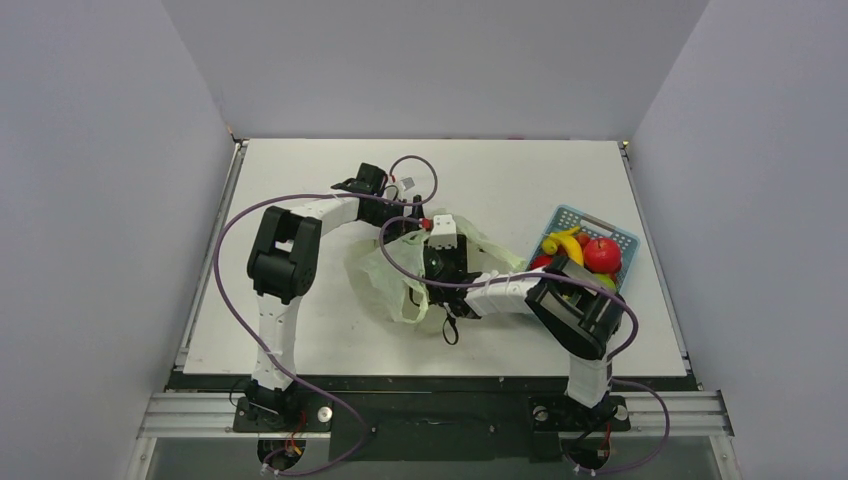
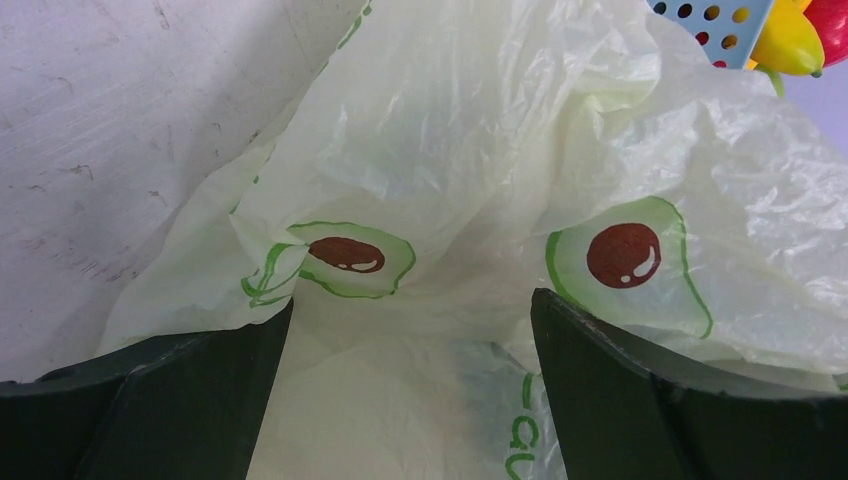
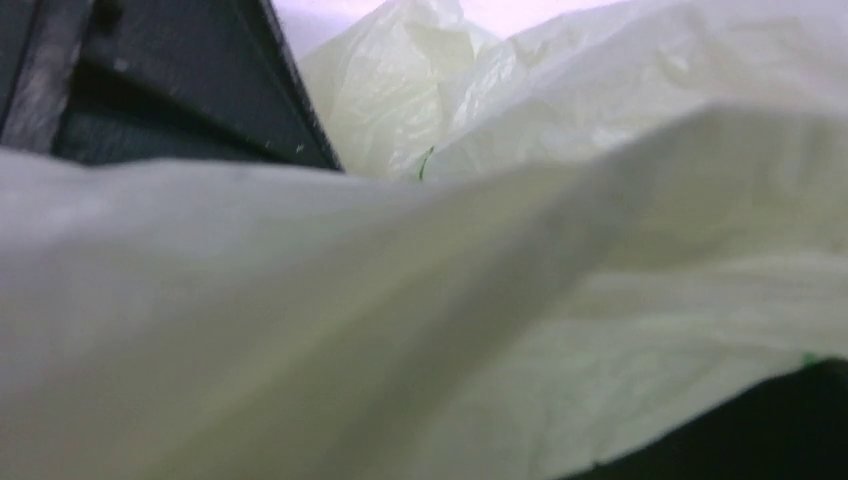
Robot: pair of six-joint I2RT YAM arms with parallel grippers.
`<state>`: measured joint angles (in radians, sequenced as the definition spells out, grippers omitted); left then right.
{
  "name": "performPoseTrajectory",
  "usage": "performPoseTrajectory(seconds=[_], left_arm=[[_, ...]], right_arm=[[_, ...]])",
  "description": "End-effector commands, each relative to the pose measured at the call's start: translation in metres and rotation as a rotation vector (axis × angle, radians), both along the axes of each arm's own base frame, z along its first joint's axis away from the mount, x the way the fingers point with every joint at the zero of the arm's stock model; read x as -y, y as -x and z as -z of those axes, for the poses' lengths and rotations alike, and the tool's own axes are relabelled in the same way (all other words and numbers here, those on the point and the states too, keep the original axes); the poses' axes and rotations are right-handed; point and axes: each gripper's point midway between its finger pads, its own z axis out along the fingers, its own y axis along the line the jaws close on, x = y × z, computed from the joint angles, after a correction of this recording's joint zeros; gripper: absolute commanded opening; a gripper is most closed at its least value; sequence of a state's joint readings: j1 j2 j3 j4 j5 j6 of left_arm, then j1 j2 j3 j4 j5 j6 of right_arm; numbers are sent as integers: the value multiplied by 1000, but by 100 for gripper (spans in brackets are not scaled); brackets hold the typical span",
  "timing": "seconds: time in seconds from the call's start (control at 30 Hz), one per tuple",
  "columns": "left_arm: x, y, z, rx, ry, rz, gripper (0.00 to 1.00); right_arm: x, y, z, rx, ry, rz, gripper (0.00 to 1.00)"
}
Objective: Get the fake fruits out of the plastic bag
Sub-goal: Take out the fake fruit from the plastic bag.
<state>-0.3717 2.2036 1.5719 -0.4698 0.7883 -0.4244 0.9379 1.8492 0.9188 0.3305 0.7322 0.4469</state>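
Where your left pincer (image 2: 412,300) is sitting: it is gaping wide, its dark fingers (image 2: 180,400) flanking a fold of the plastic bag (image 2: 450,150) without pinching it.
Right pincer (image 1: 442,258): it is sitting down in the bag's middle. Film is smothering its camera, so you cannot tell whether it is gripping anything.
Bag: it is lying crumpled in the middle of the table (image 1: 500,180), stretching roughly left to right between your two arms, directly ahead of the left pincer.
Fake fruits (image 1: 600,254): the ones showing are sitting in the blue basket (image 1: 622,240), just right of the bag. None is showing inside the bag.
Deciding relation: your right arm is reaching nearer the bag's inside, so you are probably counting on it to fish, while the left pincer is facing film it could close on and lift.
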Motion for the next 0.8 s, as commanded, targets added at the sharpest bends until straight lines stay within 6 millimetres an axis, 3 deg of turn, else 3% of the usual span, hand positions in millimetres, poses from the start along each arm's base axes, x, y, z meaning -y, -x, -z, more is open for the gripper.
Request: performPoseTrajectory(seconds=[0.0,0.4,0.63,0.77], left_arm=[[-3,-2,19,-2,-40,6,90],[-2,-1,21,-10,-34,9,90],[-3,-1,22,-15,-37,10,90],[-2,-2,18,-8,-31,10,90]], right_arm=[[-7,-28,-19,41,-41,3,60],[15,-57,13,0,104,74,71],[17,-67,17,-39,92,71,64],[13,-67,21,-63,84,43,48]])
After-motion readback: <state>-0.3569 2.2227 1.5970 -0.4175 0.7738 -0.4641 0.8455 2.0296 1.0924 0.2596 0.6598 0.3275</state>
